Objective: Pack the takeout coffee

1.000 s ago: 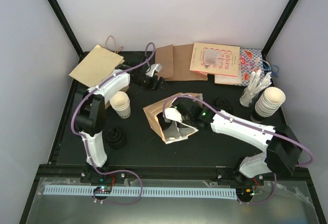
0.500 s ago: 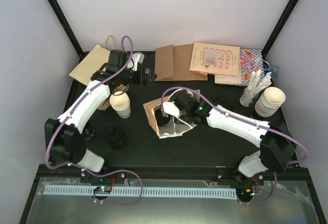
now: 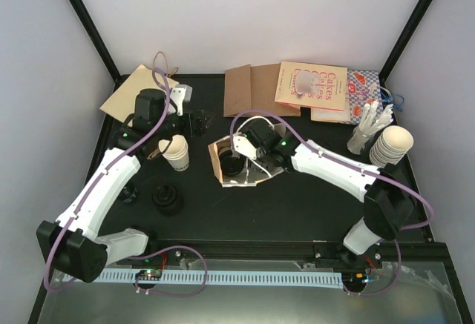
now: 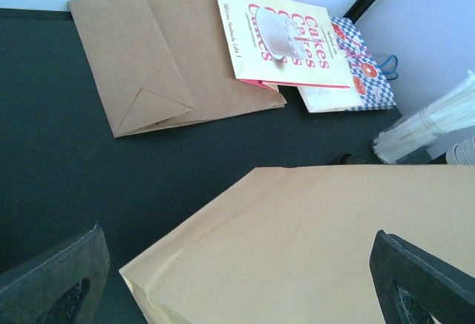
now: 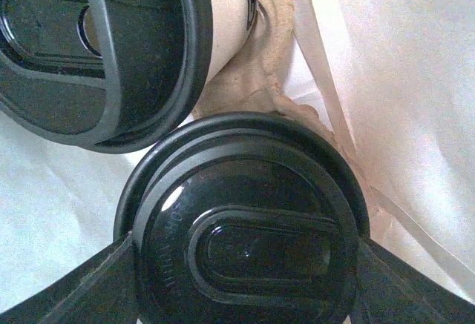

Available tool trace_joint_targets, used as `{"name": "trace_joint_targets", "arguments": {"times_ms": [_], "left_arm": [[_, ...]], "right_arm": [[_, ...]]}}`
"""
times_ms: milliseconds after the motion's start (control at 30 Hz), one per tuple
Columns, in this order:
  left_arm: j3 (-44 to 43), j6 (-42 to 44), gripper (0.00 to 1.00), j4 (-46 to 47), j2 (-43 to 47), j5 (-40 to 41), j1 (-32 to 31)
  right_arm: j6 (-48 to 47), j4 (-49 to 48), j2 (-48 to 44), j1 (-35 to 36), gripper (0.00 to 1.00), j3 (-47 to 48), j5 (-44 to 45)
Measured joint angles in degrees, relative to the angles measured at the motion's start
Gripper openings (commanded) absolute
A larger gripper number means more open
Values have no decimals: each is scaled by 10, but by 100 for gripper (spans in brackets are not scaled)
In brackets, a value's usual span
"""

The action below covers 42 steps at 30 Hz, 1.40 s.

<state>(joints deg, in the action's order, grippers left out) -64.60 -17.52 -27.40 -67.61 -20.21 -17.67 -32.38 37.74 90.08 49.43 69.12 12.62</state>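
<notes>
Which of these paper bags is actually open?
The tan bag mid-table, its mouth spread wide with black-lidded cups inside. The brown bags at the back and the tan one at far left lie folded flat.

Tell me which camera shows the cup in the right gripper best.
Right wrist: the lidded cup fills the frame, held in the right gripper. In the top view the right arm and the bag hide most of it; the left wrist shows only the bag's outside.
</notes>
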Motion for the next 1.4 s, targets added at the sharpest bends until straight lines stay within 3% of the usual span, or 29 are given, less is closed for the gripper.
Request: {"name": "trace_joint_targets", "arguments": {"times_ms": [600,1000,1233,1400], "left_arm": [[31,-33,98,-57,114,-12,-1],[29,-48,97,-79,54,-25,-15],[-17,-47,85,-95,-6,-21,-16],[-47,-42,70,-107,-45,-3,-16]], "right_arm": [[48,162,144,-55,44,212,-70],[57,223,239,-75,43,337,-112],[59,238,258,-77,41,360,-113],[60,228,245,-76,42,342,-109]]}}
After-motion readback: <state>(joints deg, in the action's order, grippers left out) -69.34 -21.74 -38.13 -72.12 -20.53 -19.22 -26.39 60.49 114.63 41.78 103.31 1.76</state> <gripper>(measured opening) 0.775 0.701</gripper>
